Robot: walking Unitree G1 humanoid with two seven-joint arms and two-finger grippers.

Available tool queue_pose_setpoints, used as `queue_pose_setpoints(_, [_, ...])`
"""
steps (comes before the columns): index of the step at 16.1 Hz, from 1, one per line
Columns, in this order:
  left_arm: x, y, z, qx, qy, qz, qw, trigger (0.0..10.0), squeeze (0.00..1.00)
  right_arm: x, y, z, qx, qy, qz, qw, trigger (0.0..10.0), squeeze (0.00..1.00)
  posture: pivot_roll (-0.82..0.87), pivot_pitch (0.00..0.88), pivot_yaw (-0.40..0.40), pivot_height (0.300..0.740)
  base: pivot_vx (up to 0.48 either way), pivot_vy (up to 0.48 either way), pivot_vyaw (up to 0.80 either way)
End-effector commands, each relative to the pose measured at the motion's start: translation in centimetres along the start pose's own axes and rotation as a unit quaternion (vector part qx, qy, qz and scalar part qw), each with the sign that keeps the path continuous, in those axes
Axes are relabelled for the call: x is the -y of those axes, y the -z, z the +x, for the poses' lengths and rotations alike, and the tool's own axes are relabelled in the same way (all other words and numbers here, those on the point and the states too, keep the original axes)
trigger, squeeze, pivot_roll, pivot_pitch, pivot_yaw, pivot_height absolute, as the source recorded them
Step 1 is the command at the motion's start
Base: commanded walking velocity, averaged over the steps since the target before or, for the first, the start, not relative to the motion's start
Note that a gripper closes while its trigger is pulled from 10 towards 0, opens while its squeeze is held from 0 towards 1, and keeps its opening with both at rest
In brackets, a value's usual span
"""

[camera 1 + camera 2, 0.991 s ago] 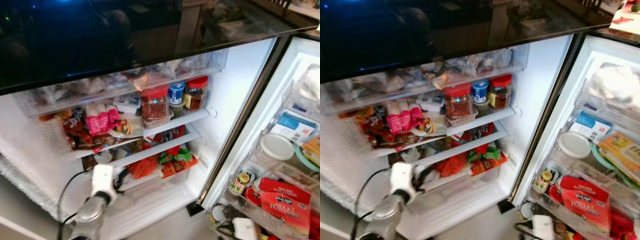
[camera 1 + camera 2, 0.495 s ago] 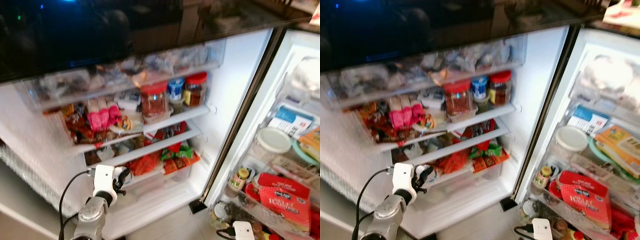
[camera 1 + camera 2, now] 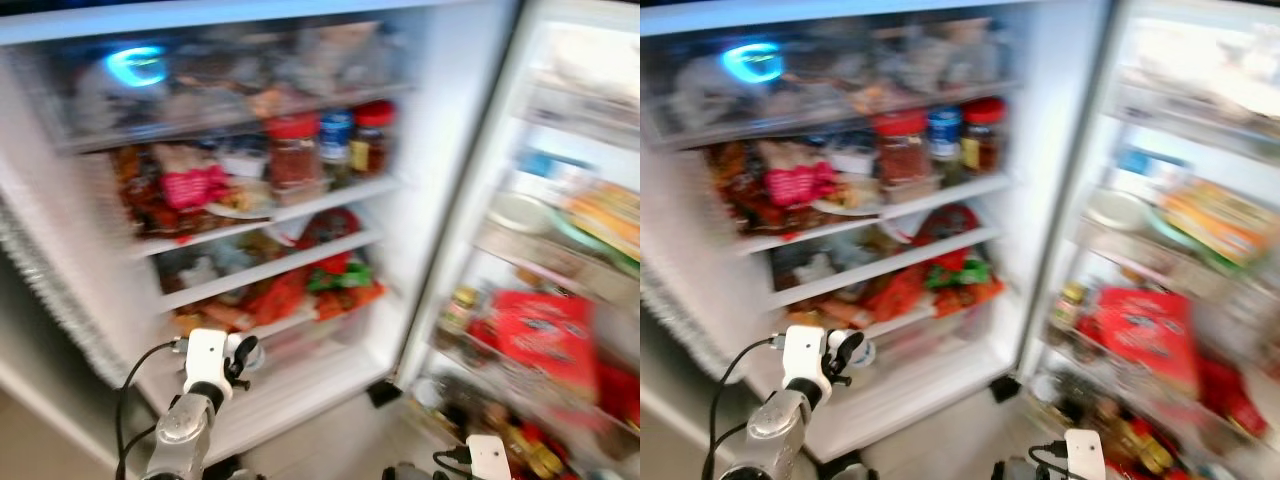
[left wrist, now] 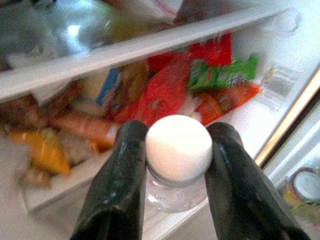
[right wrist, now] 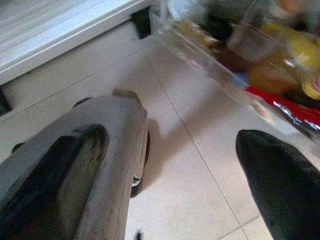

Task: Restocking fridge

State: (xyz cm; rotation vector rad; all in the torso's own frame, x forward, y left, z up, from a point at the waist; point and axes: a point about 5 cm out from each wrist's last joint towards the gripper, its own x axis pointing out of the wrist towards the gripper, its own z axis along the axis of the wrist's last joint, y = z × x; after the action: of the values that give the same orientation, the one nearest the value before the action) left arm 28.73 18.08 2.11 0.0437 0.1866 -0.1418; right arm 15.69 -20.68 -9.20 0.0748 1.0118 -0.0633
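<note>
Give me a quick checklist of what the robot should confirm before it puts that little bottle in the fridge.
1. Grip: left claw shut on the small clear white-capped bottle, one finger on each side. Ok.
2. Fridge door open. Ok.
3. Free spot: white bottom ledge below the packed shelves looks bare. Ok.
4. Sharp view: both head pictures are blurred. Not ok.
5. Right claw hangs open over the tiled floor, out of the way. Ok.
6. Bottle contents or cap tightness. Cannot tell.

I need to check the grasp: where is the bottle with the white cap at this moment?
The bottle sits between the left gripper's fingers, low on the left of the head views, before the fridge's bottom shelf.
</note>
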Motion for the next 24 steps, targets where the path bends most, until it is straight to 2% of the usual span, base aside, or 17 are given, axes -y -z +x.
queue_pose_setpoints(1, [-0.2,-0.4,0.0,0.013,-0.002,0.021,1.0,10.0,0.0,-0.1,0.3,0.0,-0.014,-0.002,0.0,1.0,10.0,0.0,-0.02,0.0,-0.009,0.635,0.0,0.0,0.0])
queue_pose_setpoints(5, [-0.2,-1.9,0.7,0.04,-0.002,0.062,0.997,10.0,0.0,-0.3,0.2,0.1,-0.011,-0.005,0.003,1.0,10.0,0.0,-0.02,0.0,-0.005,0.635,0.0,0.0,0.0])
queue_pose_setpoints(6, [-0.1,-2.5,0.9,0.053,0.003,0.097,0.994,10.0,0.0,-0.3,0.1,0.1,-0.01,-0.006,0.003,1.0,10.0,0.0,-0.03,0.0,-0.003,0.635,0.0,0.0,0.0])
queue_pose_setpoints(8, [0.2,-3.2,1.0,0.068,0.015,0.137,0.988,10.0,0.0,-0.3,0.1,0.1,-0.009,-0.007,0.001,1.0,10.0,0.0,-0.03,0.0,-0.004,0.635,0.0,0.0,0.0])
queue_pose_setpoints(10, [0.6,-4.4,1.3,0.095,0.041,0.23,0.968,10.0,0.0,-0.4,0.0,0.1,-0.009,-0.009,-0.002,1.0,10.0,0.0,-0.03,0.0,-0.003,0.635,0.0,0.0,0.0])
queue_pose_setpoints(12, [0.7,-5.2,1.5,0.112,0.047,0.274,0.954,10.0,0.0,-0.4,0.0,0.1,-0.008,-0.01,-0.003,1.0,10.0,0.0,-0.03,0.0,-0.001,0.635,0.0,0.0,0.0])
queue_pose_setpoints(13, [0.7,-6.0,1.8,0.122,0.05,0.323,0.937,10.0,0.0,-0.5,0.0,0.1,-0.007,-0.011,-0.003,1.0,10.0,0.0,-0.03,0.0,0.0,0.635,0.0,0.0,0.0])
queue_pose_setpoints(14, [0.7,-6.5,2.0,0.126,0.054,0.382,0.914,10.0,0.0,-0.5,0.1,0.1,-0.008,-0.012,-0.003,1.0,10.0,0.0,-0.03,0.0,0.001,0.635,0.0,0.0,0.0])
queue_pose_setpoints(15, [0.6,-6.6,2.2,0.126,0.051,0.415,0.899,10.0,0.0,-0.5,0.1,0.1,-0.008,-0.013,-0.004,1.0,10.0,0.0,-0.03,0.0,0.004,0.635,0.0,0.0,0.0])
queue_pose_setpoints(17, [0.3,-6.8,2.4,0.122,0.04,0.439,0.889,10.0,0.0,-0.6,0.1,0.1,-0.008,-0.014,-0.004,1.0,10.0,0.0,-0.03,0.0,0.005,0.635,0.0,0.0,0.0])
queue_pose_setpoints(19, [0.9,-7.0,2.5,0.136,0.058,0.446,0.883,10.0,0.0,-0.6,-0.1,0.1,-0.006,-0.018,-0.015,1.0,10.0,0.0,-0.03,0.0,0.003,0.635,0.0,0.0,0.25])
queue_pose_setpoints(21, [1.2,-7.1,2.6,0.14,0.061,0.449,0.88,10.0,0.0,-0.6,-0.1,0.1,-0.006,-0.017,-0.014,1.0,10.0,0.0,-0.03,0.0,0.003,0.635,0.277,0.0,0.7])
queue_pose_setpoints(22, [1.4,-7.2,2.7,0.142,0.063,0.451,0.879,10.0,0.0,-0.7,0.0,0.1,-0.005,-0.011,0.004,1.0,10.0,0.0,-0.03,0.0,0.003,0.635,0.315,0.0,0.0])
queue_pose_setpoints(24, [1.5,-7.2,2.9,0.142,0.059,0.461,0.874,10.0,0.0,-0.7,-0.1,0.2,-0.007,-0.017,-0.012,1.0,10.0,0.0,-0.03,0.0,0.004,0.635,0.322,0.0,0.0])
